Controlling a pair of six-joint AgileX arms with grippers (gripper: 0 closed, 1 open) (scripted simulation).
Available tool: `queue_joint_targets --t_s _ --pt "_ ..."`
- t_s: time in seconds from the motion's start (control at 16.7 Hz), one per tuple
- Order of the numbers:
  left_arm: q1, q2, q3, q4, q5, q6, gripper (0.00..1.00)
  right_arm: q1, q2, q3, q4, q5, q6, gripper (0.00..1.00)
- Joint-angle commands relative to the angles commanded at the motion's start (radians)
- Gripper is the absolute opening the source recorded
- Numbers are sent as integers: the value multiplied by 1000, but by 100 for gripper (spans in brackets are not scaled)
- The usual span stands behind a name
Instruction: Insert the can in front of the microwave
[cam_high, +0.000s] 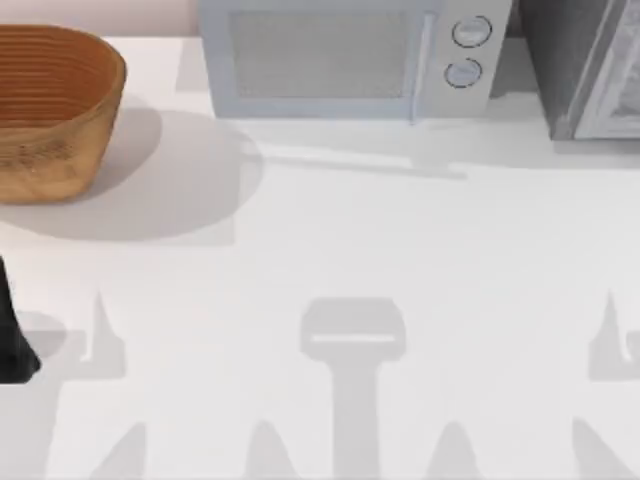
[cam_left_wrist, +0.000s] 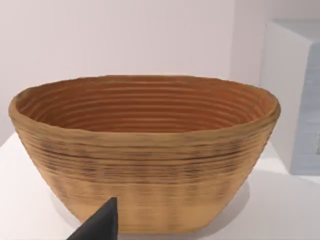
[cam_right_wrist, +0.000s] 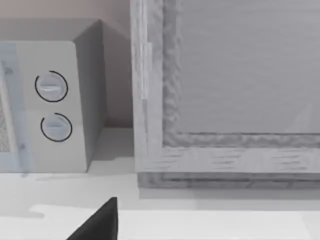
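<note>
Finding the can came first, for it lay nowhere in sight and may have sat inside the basket (cam_high: 55, 110) at the counter's (cam_high: 330, 250) back left corner. The microwave (cam_high: 345, 60) stood along the back edge, a darker appliance (cam_high: 585, 65) at the back right corner. The left arm (cam_high: 12, 340) waited at the left edge, facing the basket; its jaws' state could not be told. Peering over the rim before reaching seemed wisest.
</note>
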Motion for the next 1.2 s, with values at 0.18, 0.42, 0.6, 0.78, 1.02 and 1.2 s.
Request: queue_joint_targets --t_s 0.18,0.42,0.6,0.78,1.02,1.2 --pt "2 9 8 -8 0 7 100 0 0 0 0 0 0 100" --pt "17 144 118 -105 -2 91 100 0 0 0 0 0 0 100" --pt "35 320 238 -211 -4 178 100 0 0 0 0 0 0 100" --pt "53 476 354 -315 -7 262 100 0 0 0 0 0 0 100" --pt "75 678 509 -447 -6 371 100 0 0 0 0 0 0 100" --pt "84 825 630 -542 -2 459 100 0 0 0 0 0 0 100"
